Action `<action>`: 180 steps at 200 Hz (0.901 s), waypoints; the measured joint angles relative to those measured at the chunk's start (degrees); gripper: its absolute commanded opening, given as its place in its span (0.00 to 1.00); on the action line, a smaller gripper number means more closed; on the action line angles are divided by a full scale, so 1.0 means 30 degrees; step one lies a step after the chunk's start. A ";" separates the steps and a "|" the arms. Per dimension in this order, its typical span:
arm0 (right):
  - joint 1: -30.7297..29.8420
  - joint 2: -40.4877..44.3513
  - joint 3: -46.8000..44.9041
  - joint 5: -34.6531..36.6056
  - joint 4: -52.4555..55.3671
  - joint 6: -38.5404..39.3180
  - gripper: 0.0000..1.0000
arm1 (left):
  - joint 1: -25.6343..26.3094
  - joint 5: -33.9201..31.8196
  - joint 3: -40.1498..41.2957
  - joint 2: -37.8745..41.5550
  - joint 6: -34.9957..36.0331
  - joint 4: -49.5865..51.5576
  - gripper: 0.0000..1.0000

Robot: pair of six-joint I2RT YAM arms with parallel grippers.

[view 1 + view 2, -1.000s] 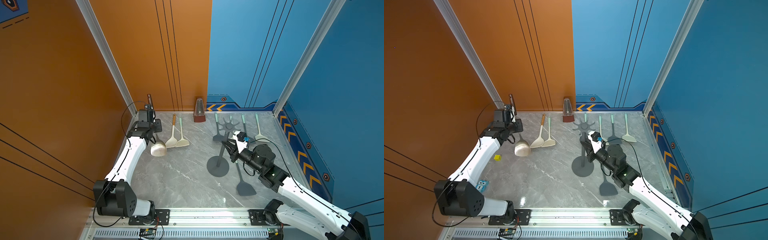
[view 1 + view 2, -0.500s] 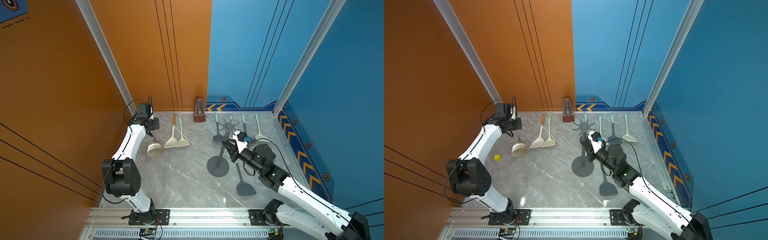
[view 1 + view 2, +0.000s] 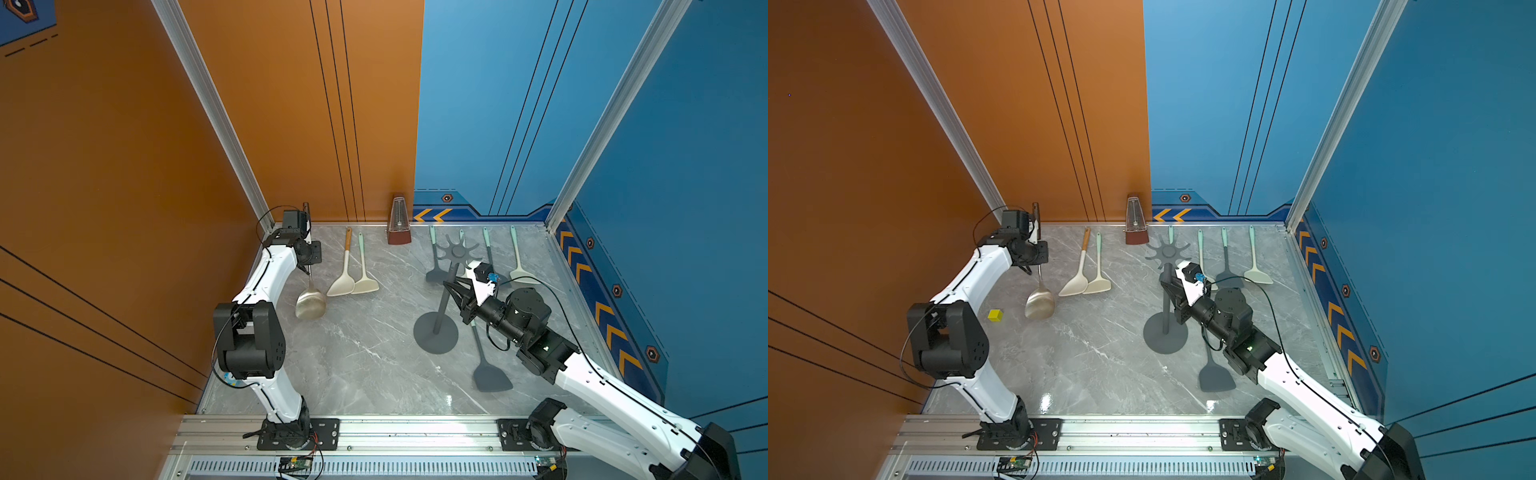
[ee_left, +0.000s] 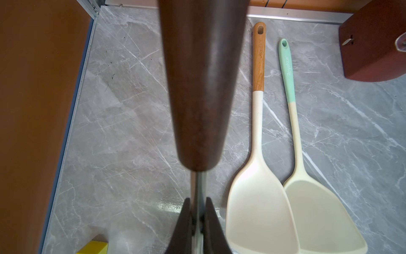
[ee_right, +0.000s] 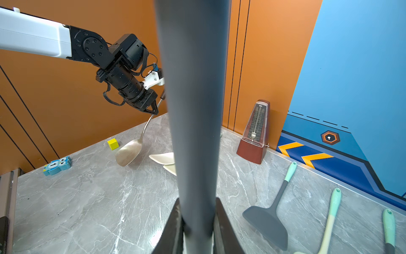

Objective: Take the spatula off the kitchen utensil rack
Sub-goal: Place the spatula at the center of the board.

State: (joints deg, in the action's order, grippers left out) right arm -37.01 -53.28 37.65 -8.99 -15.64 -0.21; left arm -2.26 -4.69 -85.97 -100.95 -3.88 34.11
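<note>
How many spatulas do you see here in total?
8. Metal spatula in the left gripper; two cream spatulas beside it; four spatulas beyond the rack, near the back wall; one dark spatula beside its base.

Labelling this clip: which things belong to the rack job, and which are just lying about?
Job: kitchen utensil rack, gripped at its pole by the right tool; metal spatula, held by the left tool.
Lying about: cream spatulas, grey spatula, metronome, yellow cube, owl toy.

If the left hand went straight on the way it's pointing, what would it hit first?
Most likely the marble table, on bare surface beside the cream spatulas; the left hand, shut on the metal spatula, points down at it. Depth is unclear.
</note>
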 measured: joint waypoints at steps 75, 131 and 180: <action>0.0219 -0.0204 0.0000 -0.0357 -0.0189 0.0000 0.00 | 0.0182 -0.0714 -0.0342 -0.0743 0.0313 0.0000 0.00; 0.0321 -0.0568 0.0000 -0.0546 -0.0641 -0.0015 0.00 | 0.0758 -0.1763 -0.0342 -0.0787 0.0357 0.0000 0.00; 0.0415 -0.0772 0.0007 -0.0765 -0.0925 -0.0015 0.00 | 0.1880 -0.3730 -0.0350 -0.0270 0.0350 0.0000 0.00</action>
State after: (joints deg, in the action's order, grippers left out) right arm -35.77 -55.59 37.67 -11.29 -18.41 -0.25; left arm 3.38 -15.88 -87.02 -101.75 -2.83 34.11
